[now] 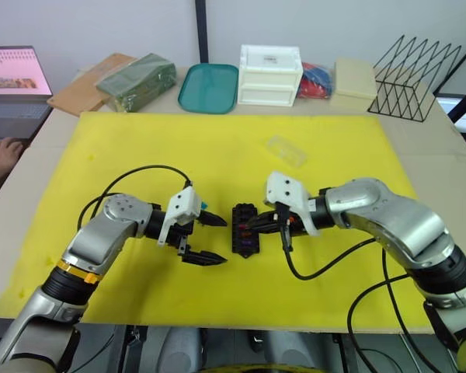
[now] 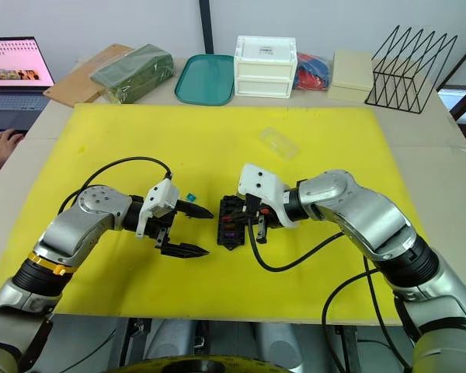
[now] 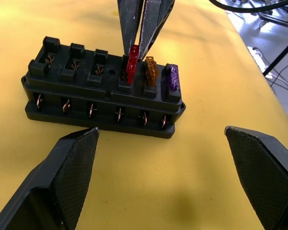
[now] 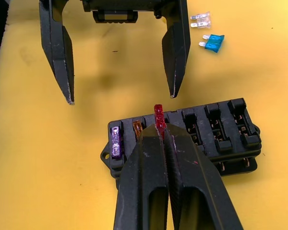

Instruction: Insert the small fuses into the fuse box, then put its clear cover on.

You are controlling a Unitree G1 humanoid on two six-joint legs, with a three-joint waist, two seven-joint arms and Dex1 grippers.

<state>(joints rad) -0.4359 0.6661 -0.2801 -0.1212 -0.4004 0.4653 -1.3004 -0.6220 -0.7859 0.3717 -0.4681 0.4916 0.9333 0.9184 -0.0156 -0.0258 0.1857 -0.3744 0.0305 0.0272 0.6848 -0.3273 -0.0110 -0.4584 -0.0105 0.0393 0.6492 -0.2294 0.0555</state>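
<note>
Yellow mat (image 1: pixel 217 148) covers the table; near its front the left gripper (image 1: pixel 206 238) hangs with fingers spread beside the fuse box (image 1: pixel 243 228). Right gripper (image 4: pixel 161 132) pinches a red fuse (image 4: pixel 158 116) at a slot. Farther off lies the clear cover (image 1: pixel 286 151), then a teal tray (image 1: pixel 210 87), white drawer box (image 1: pixel 269 74), wire rack (image 1: pixel 416 78) and laptop (image 1: pixel 14 81).

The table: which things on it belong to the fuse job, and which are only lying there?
Job: fuse box; red fuse in right end effector; blue fuse; clear fuse; clear cover.
Lying about: teal tray; white drawer box; wire rack; laptop.
</note>
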